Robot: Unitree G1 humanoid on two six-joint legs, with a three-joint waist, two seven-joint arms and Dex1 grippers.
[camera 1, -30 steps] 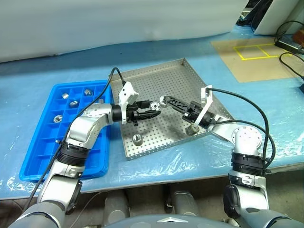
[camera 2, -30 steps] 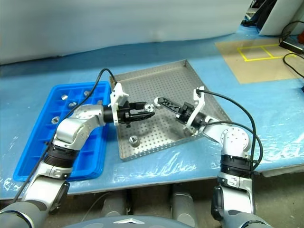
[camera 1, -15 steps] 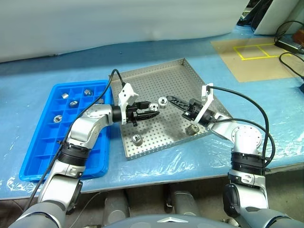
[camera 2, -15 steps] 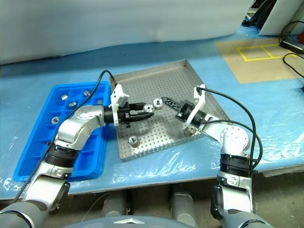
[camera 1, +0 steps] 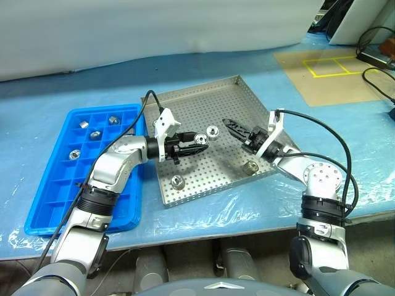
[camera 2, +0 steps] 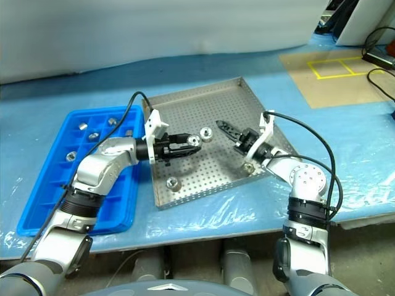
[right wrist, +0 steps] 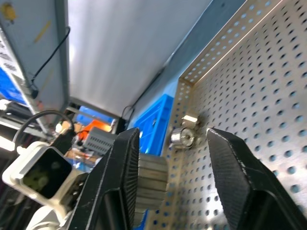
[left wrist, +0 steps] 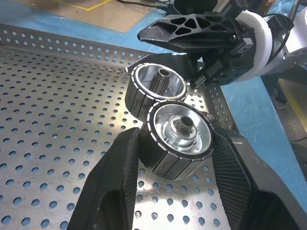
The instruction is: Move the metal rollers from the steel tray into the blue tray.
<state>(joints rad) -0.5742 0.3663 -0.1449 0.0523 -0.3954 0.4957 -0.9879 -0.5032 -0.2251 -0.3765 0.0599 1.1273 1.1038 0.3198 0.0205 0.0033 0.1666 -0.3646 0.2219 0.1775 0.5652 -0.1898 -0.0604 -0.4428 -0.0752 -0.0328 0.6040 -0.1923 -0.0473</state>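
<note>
The steel tray (camera 1: 203, 98) lies mid-table, the blue tray (camera 1: 62, 185) to its left. My left gripper (camera 1: 200, 137) reaches level over the steel tray and is shut on a metal roller (left wrist: 180, 139). Just beyond it another roller (camera 1: 212, 131) hangs in the air, stuck to its side. My right gripper (camera 1: 228, 124) hovers a little to the right of that roller, open, with nothing between its fingers (right wrist: 122, 191). Two more rollers (camera 1: 177, 181) (camera 1: 250, 166) sit near the steel tray's front rim. Several rollers (camera 1: 95, 134) lie in the blue tray's far compartments.
A brown board with yellow taped squares (camera 1: 336, 65) lies at the back right, with black cables (camera 1: 376, 58) beside it. The table is covered in blue sheet and clear film (camera 1: 247, 209). A grey panel (camera 1: 154, 24) closes the back.
My right gripper has drawn back to the right, away from the roller beside my left fingertips, and that roller stays in the air against the held one. The left arm has held still.
</note>
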